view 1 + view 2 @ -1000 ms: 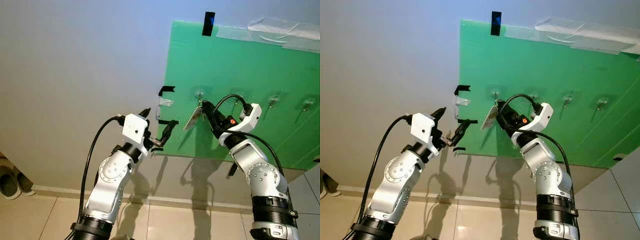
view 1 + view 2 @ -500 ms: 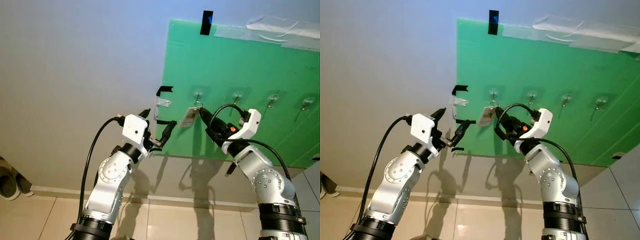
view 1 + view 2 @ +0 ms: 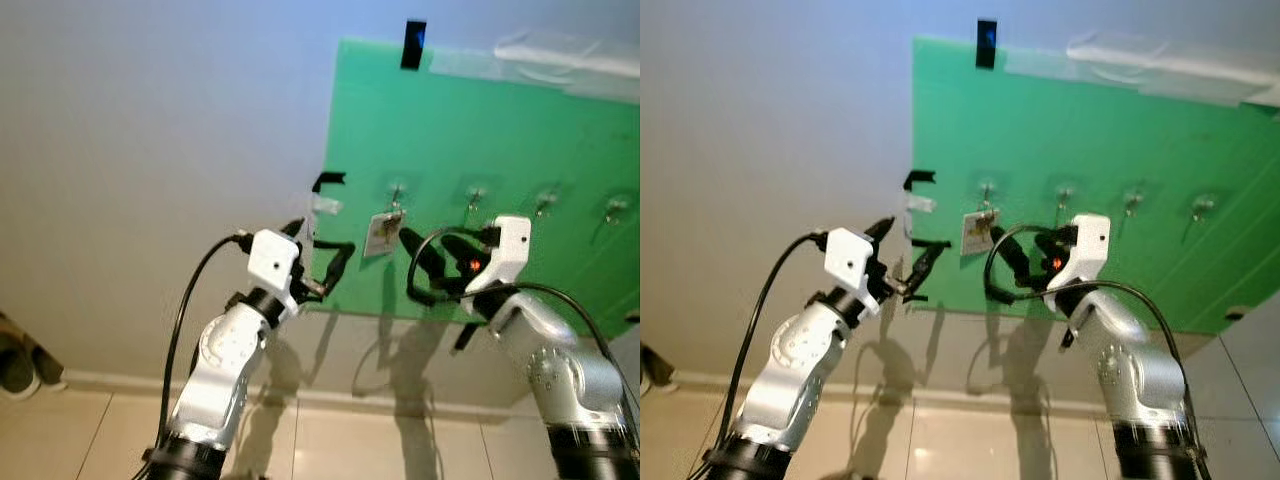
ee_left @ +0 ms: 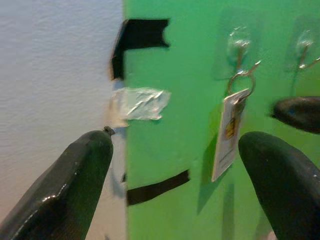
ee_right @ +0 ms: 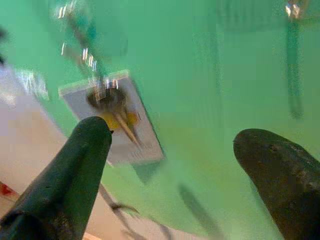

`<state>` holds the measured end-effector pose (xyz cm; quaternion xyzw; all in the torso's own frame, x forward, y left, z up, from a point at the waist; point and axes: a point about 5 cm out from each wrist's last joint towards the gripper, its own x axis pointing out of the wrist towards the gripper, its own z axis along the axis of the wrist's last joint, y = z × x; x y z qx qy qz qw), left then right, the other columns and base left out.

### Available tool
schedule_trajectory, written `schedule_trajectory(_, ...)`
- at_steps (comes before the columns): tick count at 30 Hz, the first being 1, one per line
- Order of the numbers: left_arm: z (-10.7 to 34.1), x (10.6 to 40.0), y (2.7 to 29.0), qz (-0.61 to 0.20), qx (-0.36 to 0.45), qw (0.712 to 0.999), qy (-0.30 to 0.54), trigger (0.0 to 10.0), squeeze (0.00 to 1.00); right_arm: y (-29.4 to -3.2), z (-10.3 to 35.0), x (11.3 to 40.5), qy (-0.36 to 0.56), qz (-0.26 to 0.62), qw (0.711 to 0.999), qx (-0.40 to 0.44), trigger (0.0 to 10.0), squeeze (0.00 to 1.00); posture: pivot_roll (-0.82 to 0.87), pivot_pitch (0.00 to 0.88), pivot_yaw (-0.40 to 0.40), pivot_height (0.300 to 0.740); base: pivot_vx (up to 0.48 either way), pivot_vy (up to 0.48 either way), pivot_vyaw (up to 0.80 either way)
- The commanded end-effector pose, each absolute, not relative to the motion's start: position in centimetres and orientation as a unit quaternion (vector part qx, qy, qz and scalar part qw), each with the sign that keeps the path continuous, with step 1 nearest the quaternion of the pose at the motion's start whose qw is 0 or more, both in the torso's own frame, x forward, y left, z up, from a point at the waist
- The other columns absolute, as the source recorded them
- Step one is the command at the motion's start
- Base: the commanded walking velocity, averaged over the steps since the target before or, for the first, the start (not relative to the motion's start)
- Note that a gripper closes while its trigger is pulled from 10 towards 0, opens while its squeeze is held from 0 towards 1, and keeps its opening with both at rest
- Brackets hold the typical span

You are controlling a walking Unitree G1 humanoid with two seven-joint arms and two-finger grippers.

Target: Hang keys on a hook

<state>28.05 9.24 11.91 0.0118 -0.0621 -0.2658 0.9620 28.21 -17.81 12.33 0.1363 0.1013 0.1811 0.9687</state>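
Between the two open grippers, a white key tag (image 4: 227, 135) is hanging by its ring from a clear hook (image 4: 240, 47) on the green board (image 4: 170, 150).

Green board (image 3: 480, 150) fixed flat against a pale grey wall (image 3: 150, 140). Strip of black tape (image 3: 413, 45) at the board's top edge; clear tape (image 3: 560, 55) along the top toward the right corner. More black tape (image 3: 328, 181) on the board's left edge, with a crumpled clear piece (image 4: 137, 104) just below it and another black strip (image 4: 157, 187) lower down. White skirting (image 3: 90, 382) where wall meets floor. Beige tiled floor (image 3: 80, 440) with pale grout lines. Dark shoes (image 3: 18, 362) at the far left, blurred, beside the skirting. Shadows (image 3: 400, 350) on the wall under the board.
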Motion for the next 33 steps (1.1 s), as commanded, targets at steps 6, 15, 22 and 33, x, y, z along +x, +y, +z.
schedule_trajectory(6, 11.0, 27.4, 10.9, -0.228, -0.033, 0.973, -0.026, 10.0, 0.00, -17.9, 10.9, 24.5, 0.058, 0.100, 0.989, 0.091, 10.0, 1.00, -0.09, 0.000, -0.017, 0.740, 0.000, 0.000, 0.00)
schedule_trajectory(15, 10.0, 27.1, 11.3, -0.240, -0.003, 0.971, 0.009, 10.0, 0.00, -18.6, 8.1, 22.6, 0.072, 0.028, 0.997, -0.004, 10.0, 0.00, -0.10, 0.000, 0.045, 0.740, 0.000, 0.000, 0.00)
schedule_trajectory(22, 9.5, 27.6, 11.6, -0.225, -0.006, 0.974, 0.026, 10.0, 0.00, -19.3, 7.4, 23.0, 0.071, -0.005, 0.997, -0.016, 10.0, 0.00, -0.11, 0.000, 0.059, 0.740, 0.000, 0.000, 0.00)
schedule_trajectory(33, 8.9, 28.1, 11.9, -0.189, 0.005, 0.981, 0.031, 10.0, 0.00, -19.9, 6.9, 25.4, 0.077, -0.013, 0.996, -0.038, 10.0, 0.00, -0.10, 0.000, 0.040, 0.740, -0.082, 0.256, 0.00)
